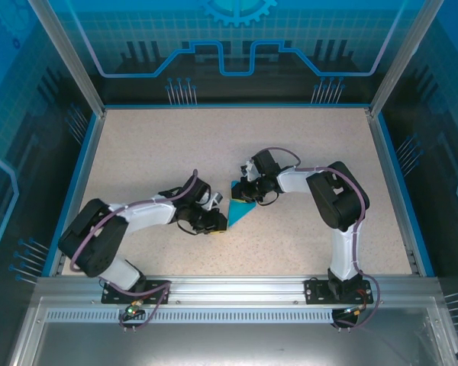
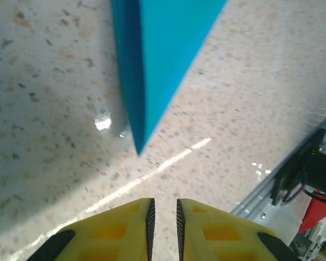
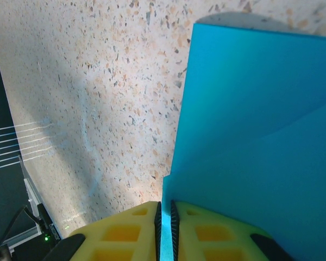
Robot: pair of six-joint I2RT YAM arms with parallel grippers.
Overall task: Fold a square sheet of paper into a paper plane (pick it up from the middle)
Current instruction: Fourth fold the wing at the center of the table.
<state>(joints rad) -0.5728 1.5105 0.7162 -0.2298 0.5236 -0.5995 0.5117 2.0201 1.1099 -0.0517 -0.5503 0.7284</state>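
Left gripper (image 1: 217, 223) lay low over the speckled table (image 1: 153, 152), a little left of centre, pointing right toward the paper. Seen from its own wrist camera, the left gripper (image 2: 164, 209) had its two yellow fingers (image 2: 125, 231) a slim gap apart. Bare table showed between them, and they held nothing.

Just ahead of those fingers, and apart from them, was a sharp corner of the square sheet of paper (image 2: 163, 49), bright cyan-blue, its tip aimed back at the gripper. One face looked bright and the strip beside it darker. Whether the tip touched the table could not be told.

From above, the square sheet of paper (image 1: 240, 212) appeared as a folded triangle near the middle of the table, between the two grippers.

To its right, the right gripper (image 1: 249, 194) reached in from the upper right and met the paper's upper edge. In the right wrist view, the right gripper (image 3: 164, 212) was closed on the paper, with a thin blue edge pinched between its yellow fingers (image 3: 206, 236). The paper (image 3: 250, 136) spread away from them in two overlapping layers with a diagonal edge running across.
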